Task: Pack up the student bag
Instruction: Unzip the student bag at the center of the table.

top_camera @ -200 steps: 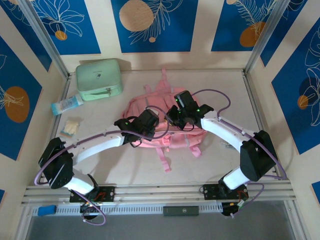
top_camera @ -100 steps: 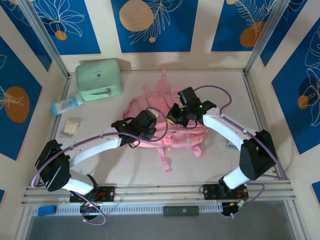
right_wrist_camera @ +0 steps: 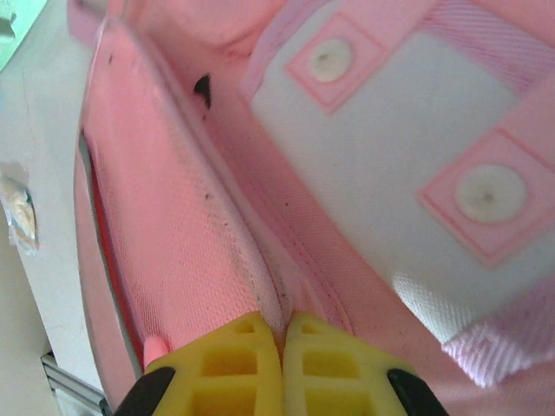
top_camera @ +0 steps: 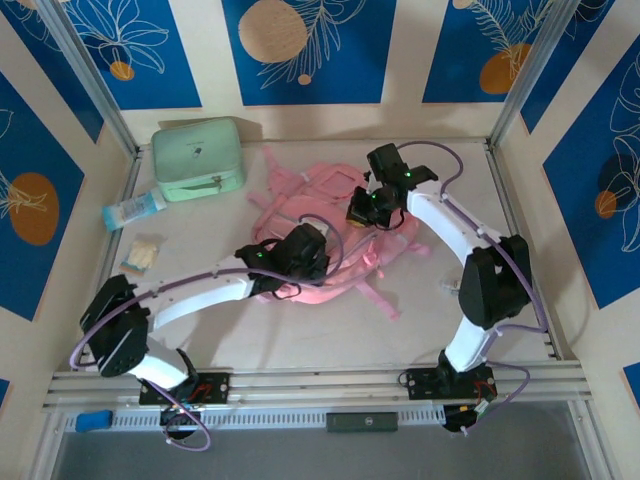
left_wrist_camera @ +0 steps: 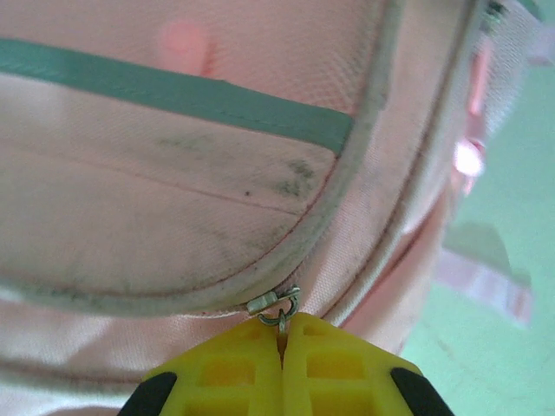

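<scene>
Roughly in the middle of the table point(top_camera: 250, 330) lies the student bag point(top_camera: 330, 225), crumpled, its straps spilling toward the near and far sides. The left gripper point(left_wrist_camera: 282, 334) presses on the bag's near left part; its yellow fingers point(left_wrist_camera: 234, 368) are clenched together, pinching the small metal zip pull point(left_wrist_camera: 276, 305) at the edge of a pocket trimmed with a grey-green band. The right gripper point(right_wrist_camera: 282, 329) sits on the bag's far right part, its jaws squeezed tight on a ridge of pink fabric beside a pale panel point(right_wrist_camera: 373, 147) with two round snaps. At the far left stands a mint green case point(top_camera: 198, 157); a small tube point(top_camera: 133, 209) and a packet point(top_camera: 140, 254) lie nearer, well apart from the bag.
</scene>
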Robot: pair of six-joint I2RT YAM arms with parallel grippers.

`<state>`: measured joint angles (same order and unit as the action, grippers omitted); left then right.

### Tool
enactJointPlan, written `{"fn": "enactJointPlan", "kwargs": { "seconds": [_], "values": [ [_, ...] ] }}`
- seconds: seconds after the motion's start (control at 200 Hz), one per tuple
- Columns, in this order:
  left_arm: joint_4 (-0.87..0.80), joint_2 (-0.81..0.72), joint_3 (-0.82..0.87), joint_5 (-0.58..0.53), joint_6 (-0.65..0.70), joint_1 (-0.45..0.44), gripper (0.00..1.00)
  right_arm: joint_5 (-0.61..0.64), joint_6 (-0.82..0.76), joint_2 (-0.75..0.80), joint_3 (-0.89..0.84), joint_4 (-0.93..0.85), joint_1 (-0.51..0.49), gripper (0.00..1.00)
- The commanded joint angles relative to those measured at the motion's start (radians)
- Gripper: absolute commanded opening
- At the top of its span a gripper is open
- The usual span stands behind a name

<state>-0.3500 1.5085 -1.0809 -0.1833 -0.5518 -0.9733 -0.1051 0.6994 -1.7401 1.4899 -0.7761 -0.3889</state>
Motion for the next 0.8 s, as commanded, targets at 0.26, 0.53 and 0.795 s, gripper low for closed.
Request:
{"fn": "enactJointPlan", "kwargs": {
  "seconds": [0.26, 0.53, 0.795],
  "values": [
    [0.013, -0.013, -0.003, 0.031, -0.082, -0.016, 0.0, -0.203, 0.122, 0.213, -0.259, 0.197, 0.016, 0.47],
    [0.035, 0.015, -0.015, 0.065, -0.082, -0.017, 0.0, -0.256, 0.353, 0.228, -0.446, 0.419, -0.078, 0.45],
    [0.005, -0.011, -0.004, 0.083, -0.078, -0.015, 0.0, -0.17, 0.241, 0.212, -0.374, 0.319, -0.067, 0.14]
  ]
}}
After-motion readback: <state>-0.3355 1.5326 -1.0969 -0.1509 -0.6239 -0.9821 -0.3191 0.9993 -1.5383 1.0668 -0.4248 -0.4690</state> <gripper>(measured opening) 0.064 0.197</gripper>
